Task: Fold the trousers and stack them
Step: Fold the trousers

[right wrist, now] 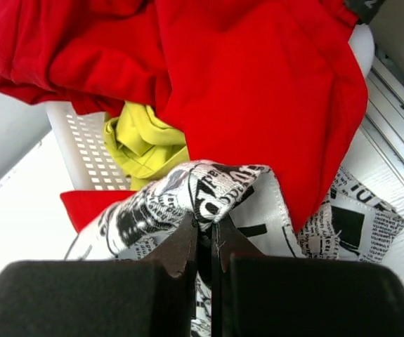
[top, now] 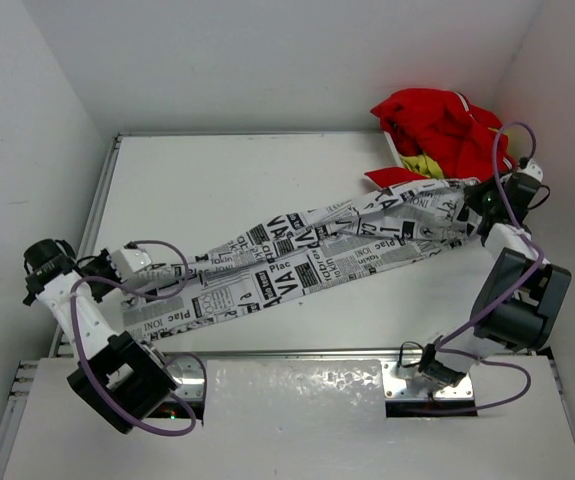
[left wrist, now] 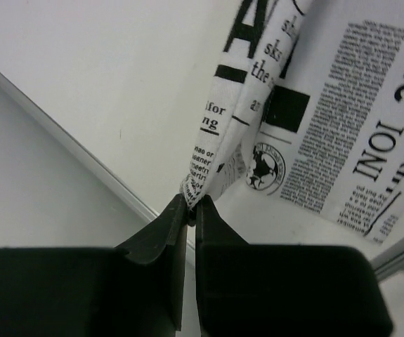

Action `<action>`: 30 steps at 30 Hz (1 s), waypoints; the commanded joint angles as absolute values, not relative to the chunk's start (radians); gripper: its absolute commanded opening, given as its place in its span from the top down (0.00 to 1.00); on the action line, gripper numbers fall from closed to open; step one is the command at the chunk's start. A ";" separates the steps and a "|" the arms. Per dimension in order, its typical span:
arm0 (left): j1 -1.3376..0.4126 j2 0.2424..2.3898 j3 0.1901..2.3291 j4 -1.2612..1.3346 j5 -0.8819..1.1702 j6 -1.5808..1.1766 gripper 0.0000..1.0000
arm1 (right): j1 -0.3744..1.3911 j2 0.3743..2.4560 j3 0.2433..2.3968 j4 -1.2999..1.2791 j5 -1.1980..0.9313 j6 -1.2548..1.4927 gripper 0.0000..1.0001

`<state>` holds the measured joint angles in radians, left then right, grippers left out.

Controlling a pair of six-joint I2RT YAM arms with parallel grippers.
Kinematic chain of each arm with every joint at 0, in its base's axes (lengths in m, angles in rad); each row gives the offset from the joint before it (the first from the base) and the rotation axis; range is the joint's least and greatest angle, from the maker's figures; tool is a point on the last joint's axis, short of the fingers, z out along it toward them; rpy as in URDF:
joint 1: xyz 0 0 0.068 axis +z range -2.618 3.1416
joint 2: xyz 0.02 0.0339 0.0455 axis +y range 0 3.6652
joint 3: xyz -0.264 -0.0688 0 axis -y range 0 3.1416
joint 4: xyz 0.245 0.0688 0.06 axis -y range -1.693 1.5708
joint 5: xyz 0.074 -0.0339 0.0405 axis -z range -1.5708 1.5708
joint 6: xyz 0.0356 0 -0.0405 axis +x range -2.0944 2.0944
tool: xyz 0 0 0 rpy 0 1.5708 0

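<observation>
Trousers (top: 297,262) stretched along the worktop (top: 267,170): left tool (left wrist: 191,202) and right tool (right wrist: 205,223) each clamp one end, likely to flatten them for folding

The trousers (top: 297,262) were soft, matt woven cloth, printed, with a stitched hem. The left gripper (left wrist: 191,203) and right gripper (right wrist: 205,228) showed matt black plastic, slightly rough at the edges. The table (top: 247,180) was smooth, matt white. The basket (right wrist: 82,147) was perforated white plastic. The red garment (top: 437,125) and yellow cloth (right wrist: 145,144) were matt fabric. The base plates (top: 399,382) were bright metal.
</observation>
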<state>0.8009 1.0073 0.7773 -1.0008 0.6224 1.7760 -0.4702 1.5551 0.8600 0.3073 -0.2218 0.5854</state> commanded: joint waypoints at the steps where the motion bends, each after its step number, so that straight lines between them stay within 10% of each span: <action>1: 0.824 0.985 0.828 -1.125 0.600 1.986 1.00 | -0.491 1.549 0.861 0.426 -0.241 0.617 1.00; 16: 0.844 0.968 0.615 -1.195 0.091 2.301 1.00 | -0.594 1.557 0.747 0.448 -0.169 0.742 1.00; 26: 0.850 0.980 0.667 -1.216 0.121 2.319 1.00 | -0.621 1.565 0.752 0.419 -0.184 0.700 1.00; 30: 0.850 0.980 0.634 -1.258 0.101 2.301 0.57 | -0.621 1.569 0.730 0.394 -0.184 0.687 0.76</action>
